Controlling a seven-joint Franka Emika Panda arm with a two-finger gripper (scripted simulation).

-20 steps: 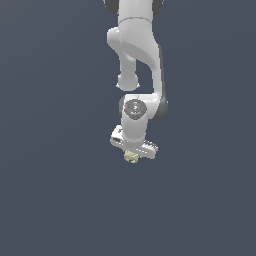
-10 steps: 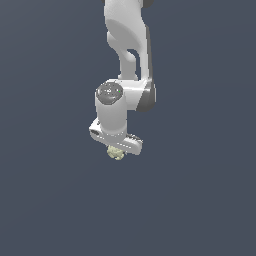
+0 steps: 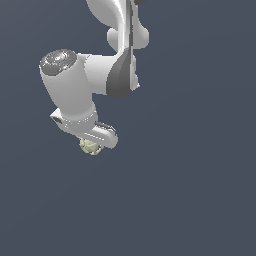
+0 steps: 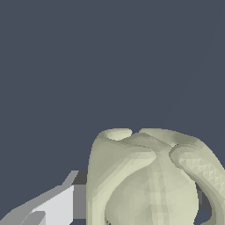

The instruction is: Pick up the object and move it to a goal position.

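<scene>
The object (image 3: 90,146) is a small lumpy pale yellow-green blob tucked under the white hand of the arm, partly hidden by it in the exterior view. My gripper (image 3: 90,145) is shut on it. In the wrist view the object (image 4: 149,180) fills much of the picture, ridged and cream-green, with one white and grey finger (image 4: 57,204) pressed against its side. The other finger is hidden behind the blob.
The white arm (image 3: 100,75) reaches down from the top of the exterior view. A plain dark grey-blue ground (image 3: 190,200) lies all around, with no other objects or edges in view.
The arm has moved toward the exterior view's left and appears larger, carrying the object with it. The grip on the object has stayed shut.
</scene>
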